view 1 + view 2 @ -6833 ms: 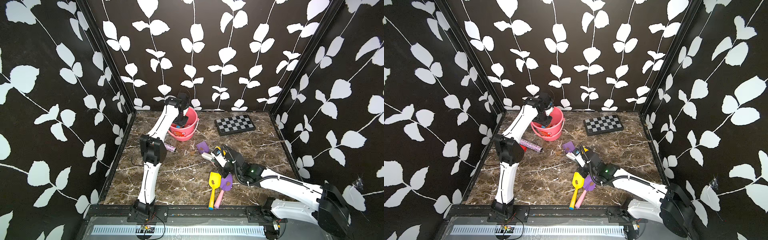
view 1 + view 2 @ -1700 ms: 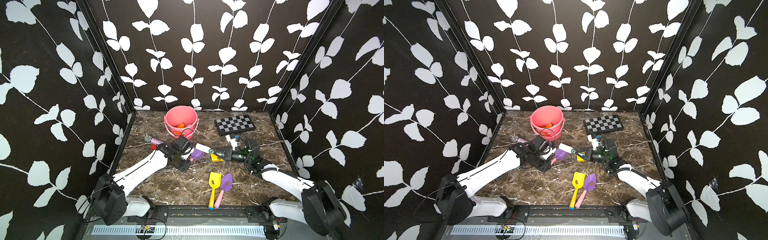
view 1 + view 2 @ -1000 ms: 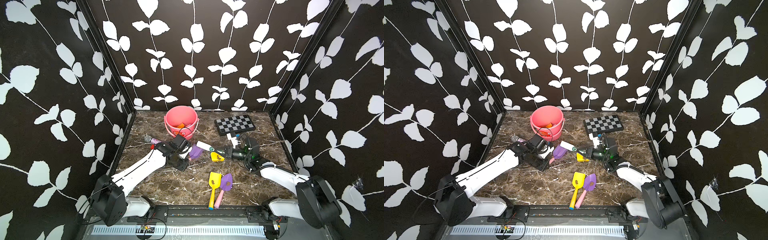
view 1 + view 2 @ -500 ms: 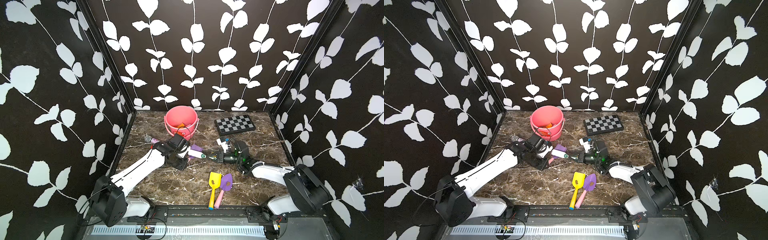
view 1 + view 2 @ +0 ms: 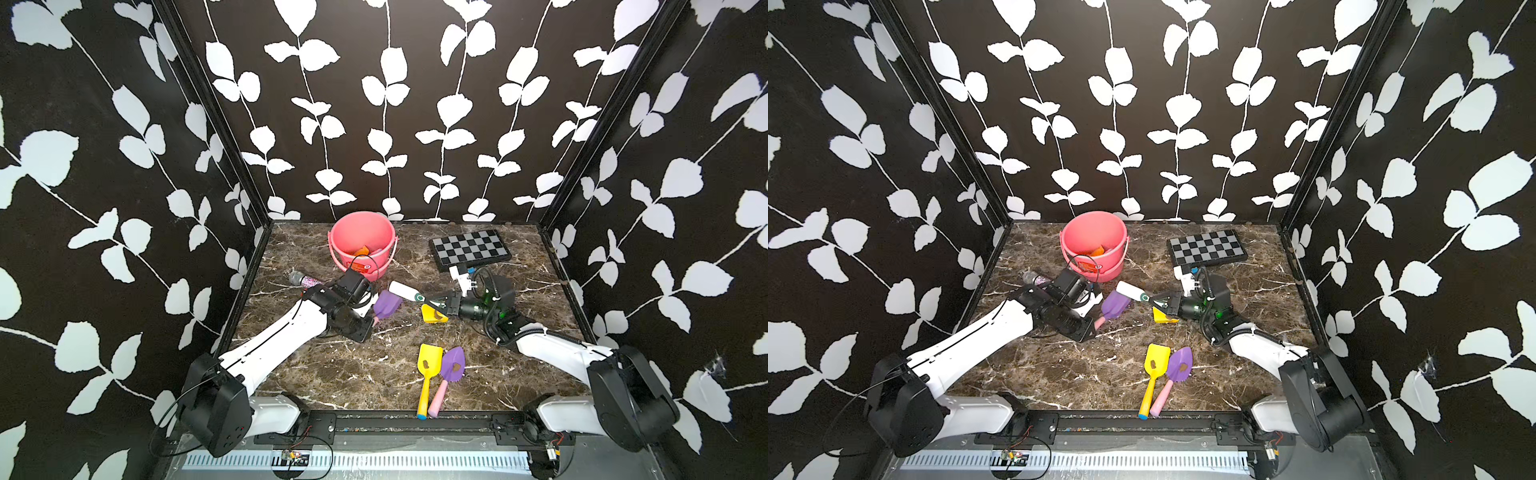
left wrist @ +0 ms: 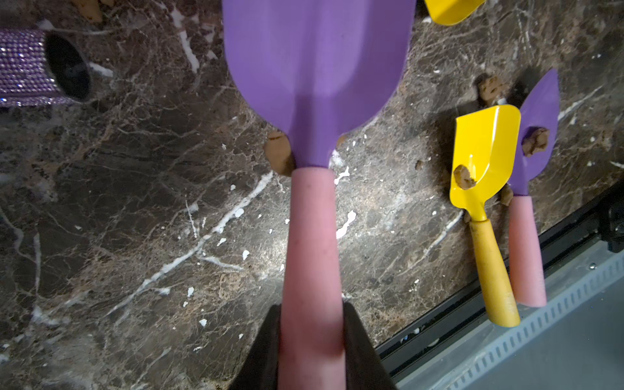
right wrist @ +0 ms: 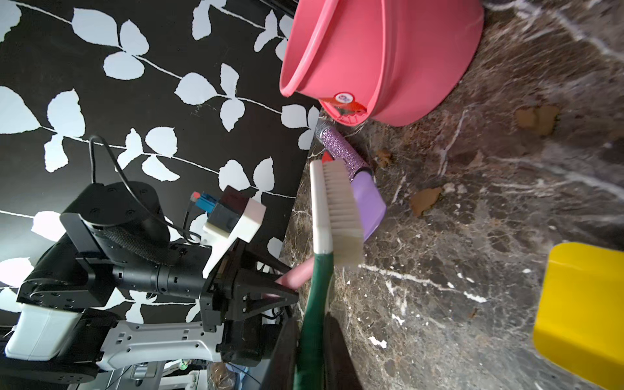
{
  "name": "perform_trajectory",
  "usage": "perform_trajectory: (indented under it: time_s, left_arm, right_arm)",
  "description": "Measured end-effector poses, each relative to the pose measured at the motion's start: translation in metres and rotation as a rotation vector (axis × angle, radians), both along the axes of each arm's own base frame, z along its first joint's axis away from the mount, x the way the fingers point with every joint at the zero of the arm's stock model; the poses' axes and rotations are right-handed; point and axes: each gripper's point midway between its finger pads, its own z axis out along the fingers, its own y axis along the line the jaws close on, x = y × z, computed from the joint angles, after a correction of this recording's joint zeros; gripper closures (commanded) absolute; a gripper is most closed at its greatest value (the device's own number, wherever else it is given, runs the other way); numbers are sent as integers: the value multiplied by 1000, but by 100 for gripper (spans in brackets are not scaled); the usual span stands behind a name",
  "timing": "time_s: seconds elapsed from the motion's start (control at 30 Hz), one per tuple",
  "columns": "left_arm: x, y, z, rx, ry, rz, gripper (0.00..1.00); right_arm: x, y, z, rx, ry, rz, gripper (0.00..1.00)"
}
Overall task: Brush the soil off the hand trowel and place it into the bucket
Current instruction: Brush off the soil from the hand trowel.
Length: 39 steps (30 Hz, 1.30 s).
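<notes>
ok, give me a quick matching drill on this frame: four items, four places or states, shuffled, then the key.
1 brush
2 bucket
3 checkerboard
4 front yellow trowel

A brown lump on blade
B orange item inside
C gripped by right end effector
D lying flat, right of the bucket

Pairs: 1-C, 2-B, 3-D, 4-A

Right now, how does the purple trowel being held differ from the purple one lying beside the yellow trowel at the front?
The held purple trowel is clamped in the left tool; the front purple trowel lies loose. The held blade looks clean; the front blade carries a soil lump. The held blade is broad and rounded, the front one pointed. Both have pink handles.
</notes>
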Motion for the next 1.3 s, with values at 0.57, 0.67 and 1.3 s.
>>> perform_trajectory:
  time_s: [0.57,0.67,1.3]
  left_arm:
    - [-3,-8,1,-70,36,21,100]
    - [0,-7,1,-74,32,32,100]
    - [9,-13,5,-119,13,78,100]
  right_arm:
    - [22,-10,-22,-4,56,-50,100]
    - [24,-15,-8,16,34,-70,100]
    - [-6,16,-29,35,106,13,100]
